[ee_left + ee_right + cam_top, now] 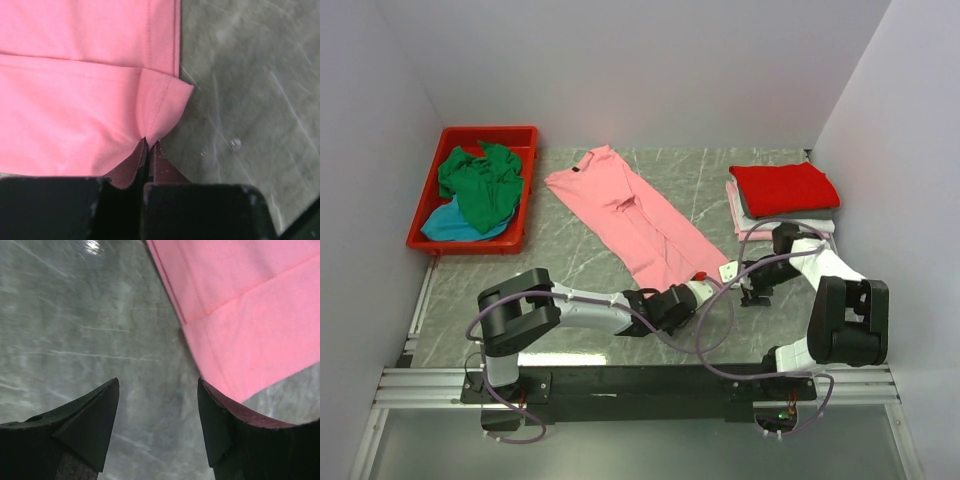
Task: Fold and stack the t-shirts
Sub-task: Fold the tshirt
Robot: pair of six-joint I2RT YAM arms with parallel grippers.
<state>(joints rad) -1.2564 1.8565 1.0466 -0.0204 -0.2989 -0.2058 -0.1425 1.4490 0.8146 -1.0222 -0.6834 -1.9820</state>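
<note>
Left gripper: fully closed, pinching the very tip of one hem corner of the salmon pink t-shirt. Right gripper: jaws wide apart, nothing held, poised over bare table.

Location. In the overhead view the shirt lies flat at table centre, collar toward 11 o'clock and hem toward 5 o'clock, where both grippers stand. The folded stack, red t-shirt uppermost, sits at 2 o'clock. The red bin, holding a green t-shirt and a teal t-shirt, sits at 10 o'clock.

Hazards.
1. Slip. The bite is shallow, so the weight of the cloth on lifting may pull the corner free.
2. Partial grip. The hem shows overlapped layers at the corner, and the jaws may hold only the upper one, leaving the rest behind.
3. Skew. With one corner secured and the other not, a lift now would likely drag the hem askew and spoil the fold.

View comparison. Only the left wrist view shows how thin the pinch is; overhead, the arm hides it. The right wrist view shows the gap between the jaws empty, with cloth at 2 o'clock beside one finger; contact cannot be judged. Only the overhead view shows the stack and bin.
</note>
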